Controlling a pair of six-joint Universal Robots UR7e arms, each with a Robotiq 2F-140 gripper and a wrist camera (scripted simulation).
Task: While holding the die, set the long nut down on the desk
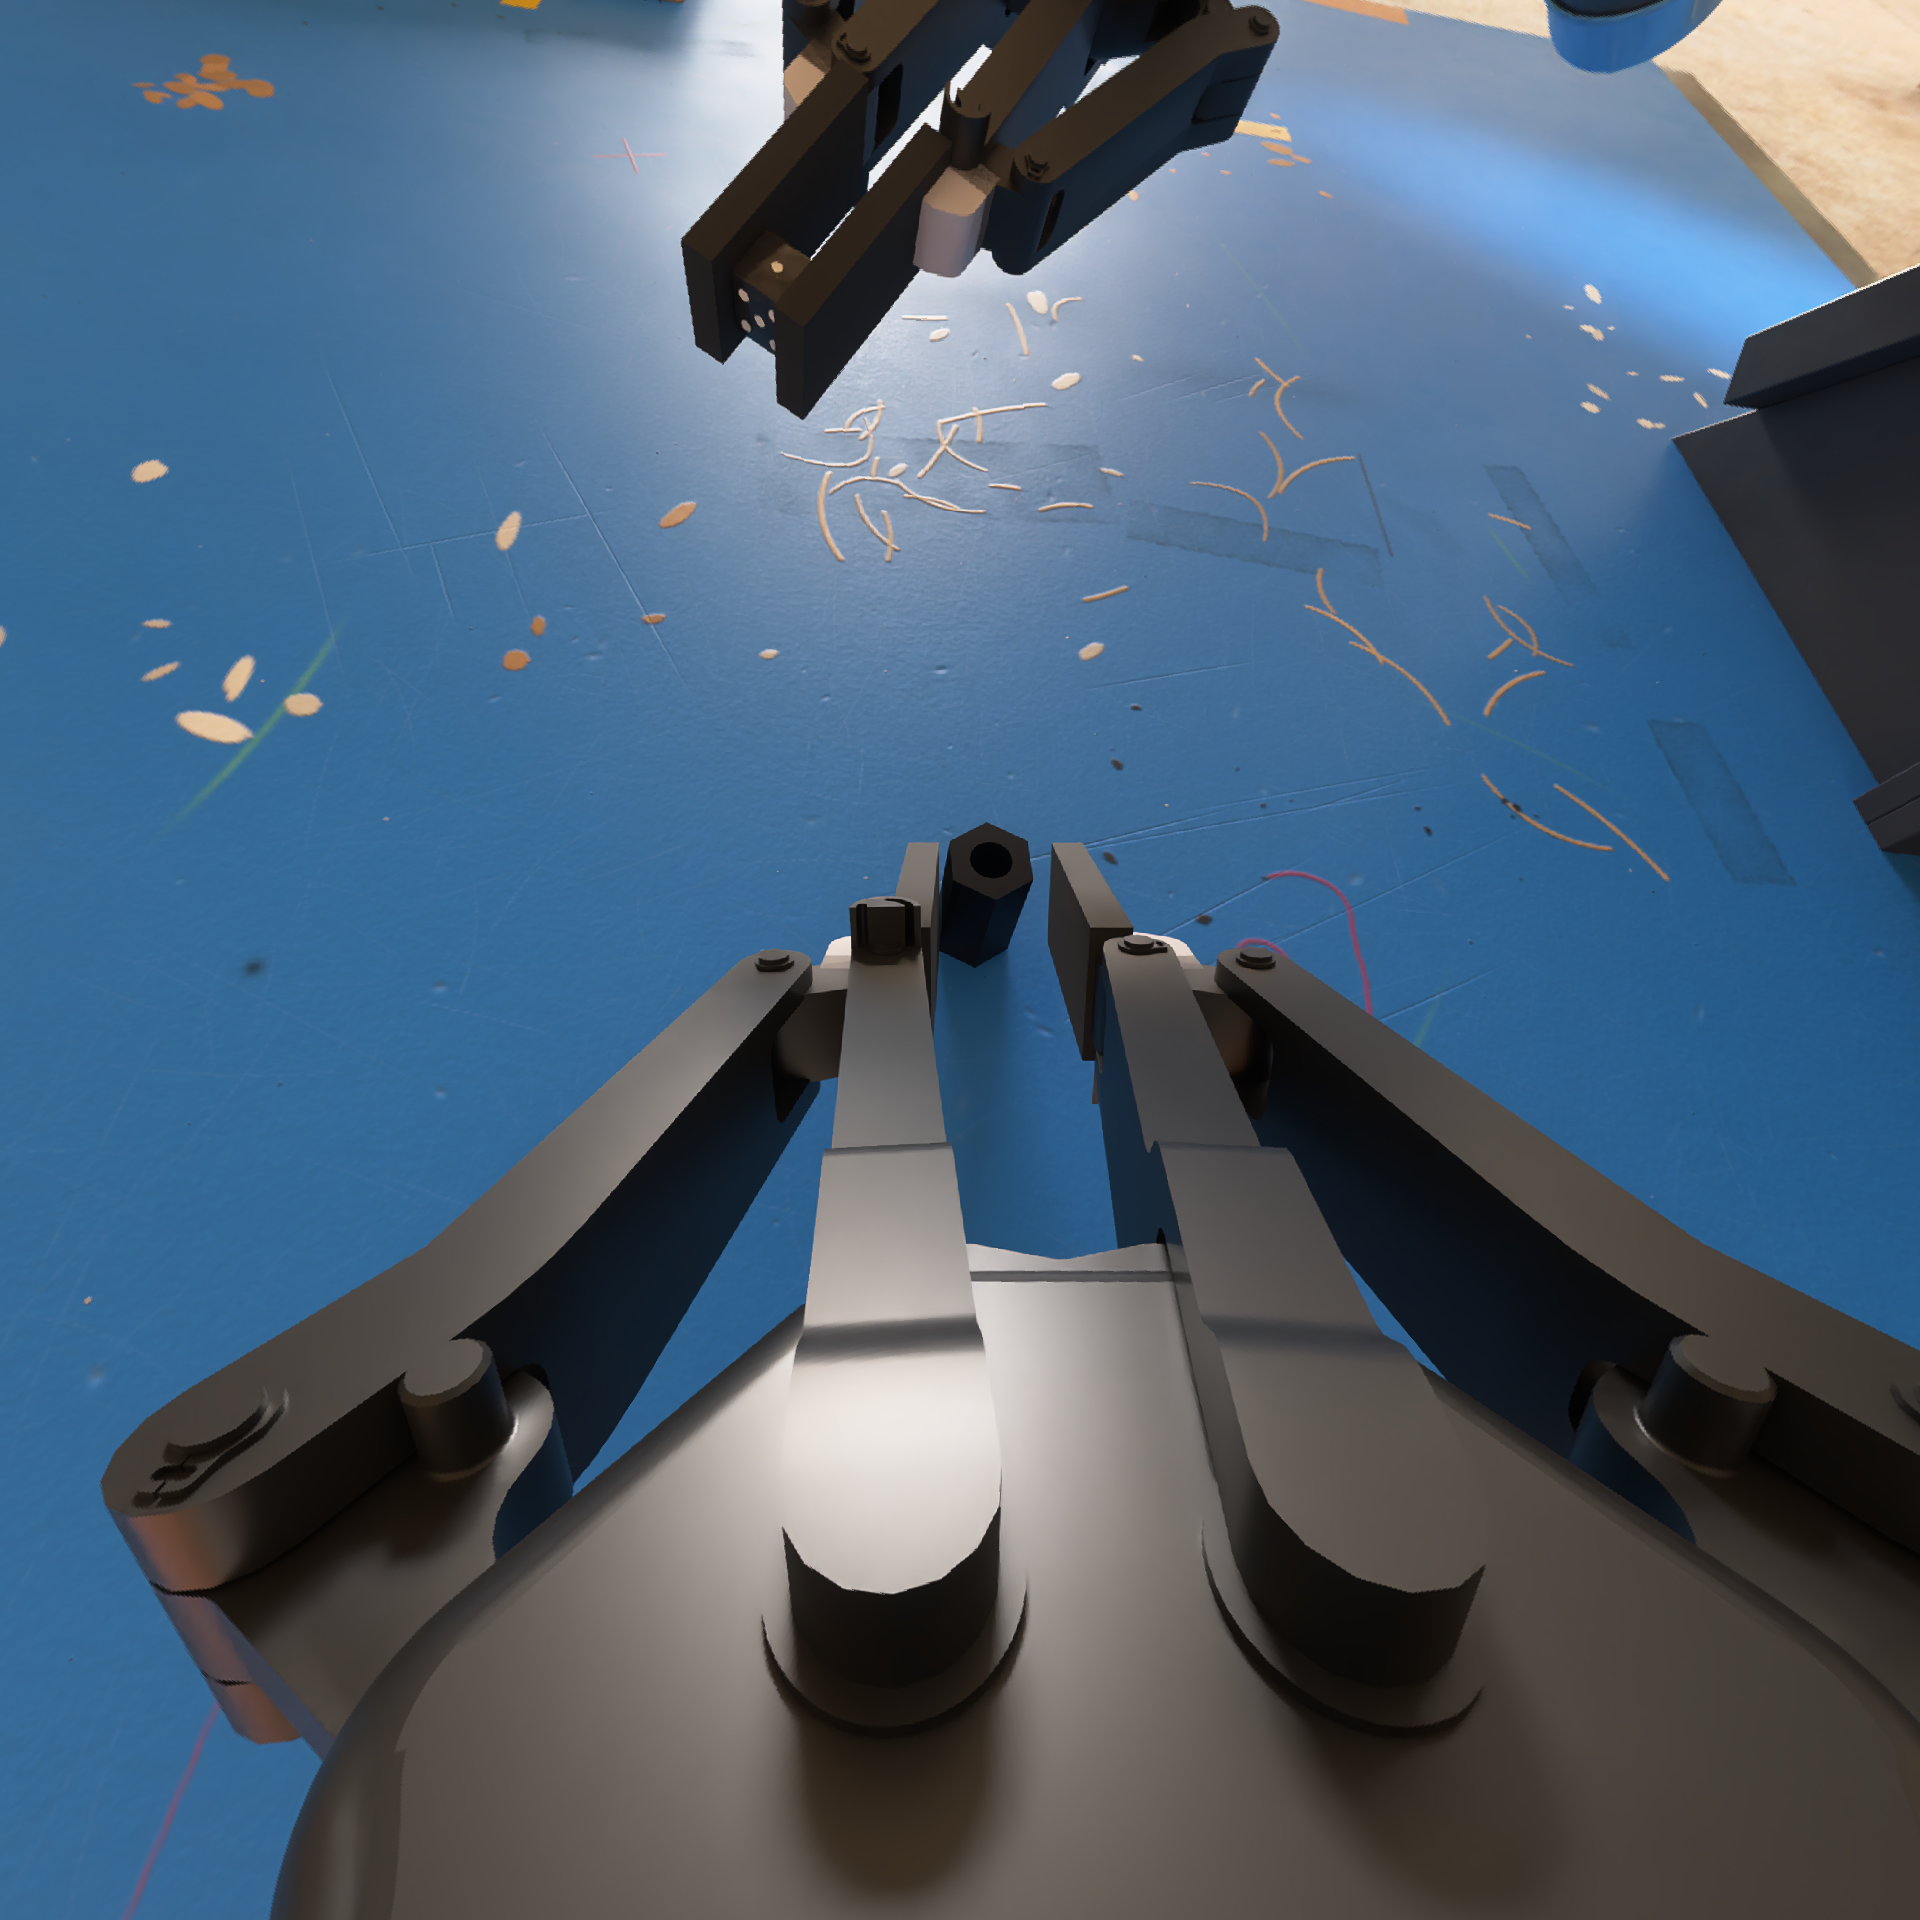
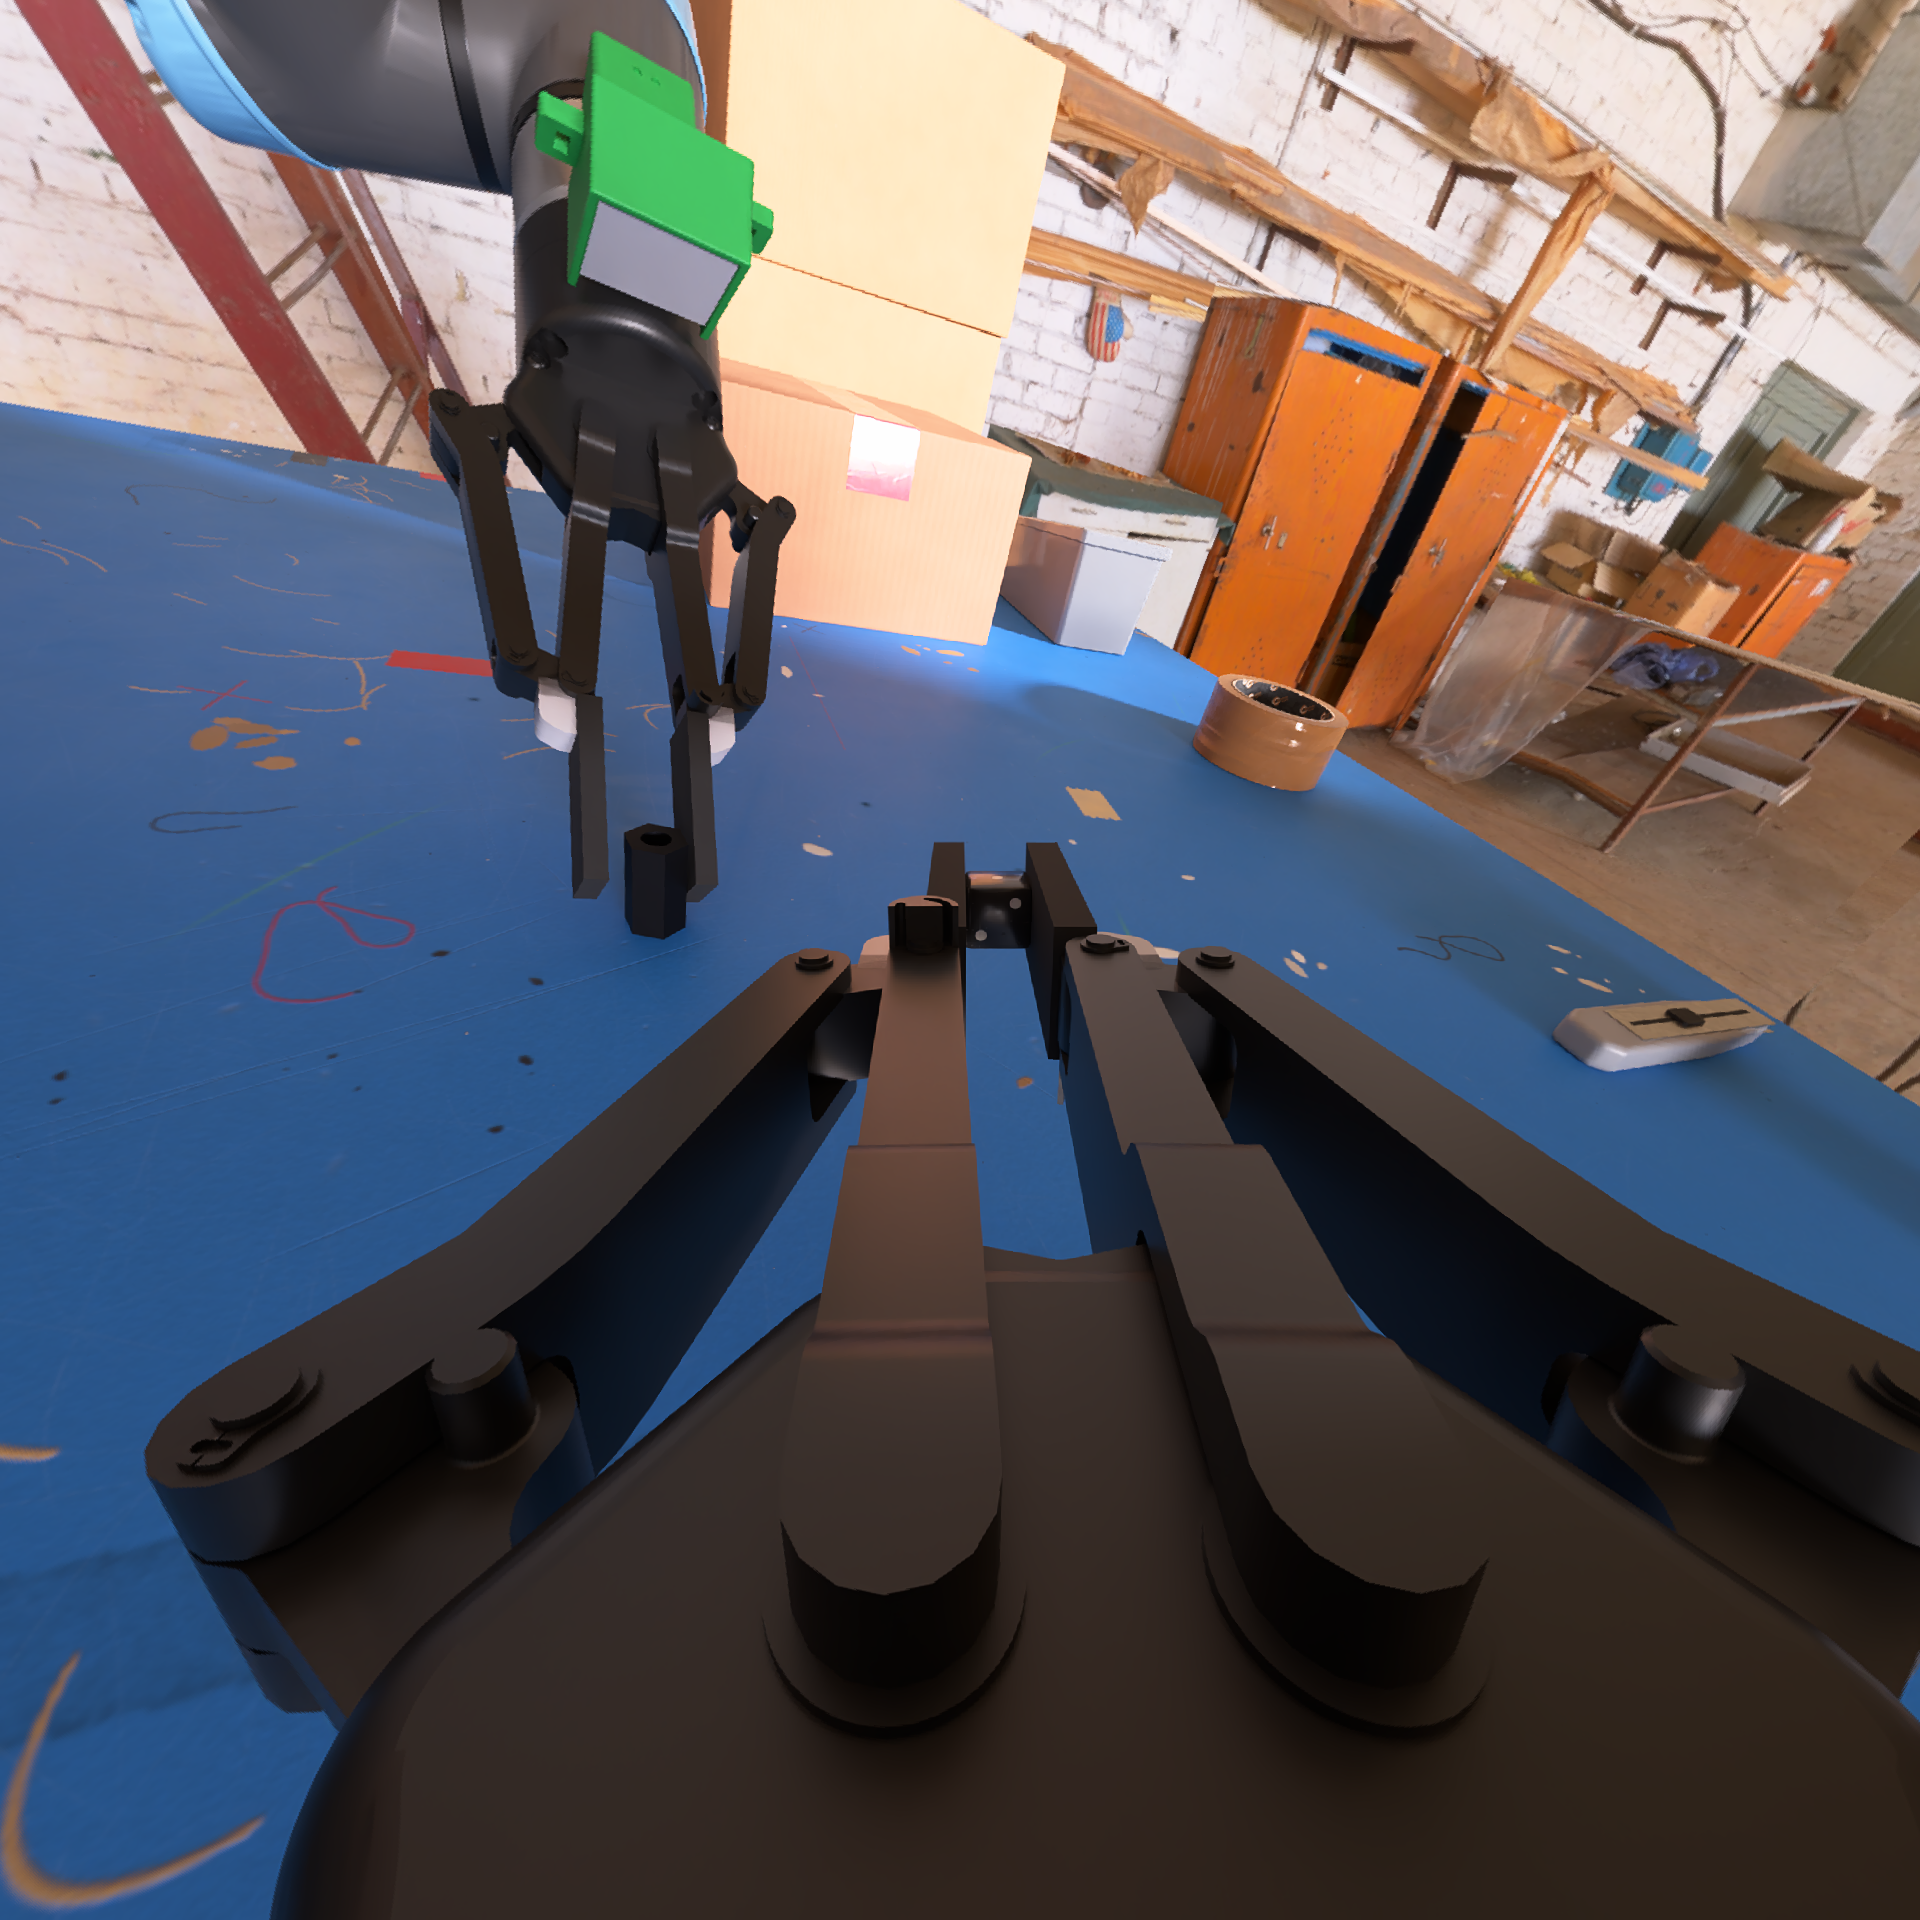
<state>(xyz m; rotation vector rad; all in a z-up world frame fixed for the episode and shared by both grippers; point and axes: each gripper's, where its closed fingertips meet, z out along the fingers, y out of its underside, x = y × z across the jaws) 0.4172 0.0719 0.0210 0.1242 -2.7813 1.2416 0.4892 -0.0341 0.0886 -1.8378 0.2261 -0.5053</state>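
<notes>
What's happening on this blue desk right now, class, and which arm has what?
Two robot arms work over a scuffed blue desk. The right tool is clamped on a small black die, held above the surface. The left tool has its fingers parted around a black long nut, which stands upright on the desk with a gap on at least one side, so it looks released. A roll of brown tape sits farther back.
</notes>
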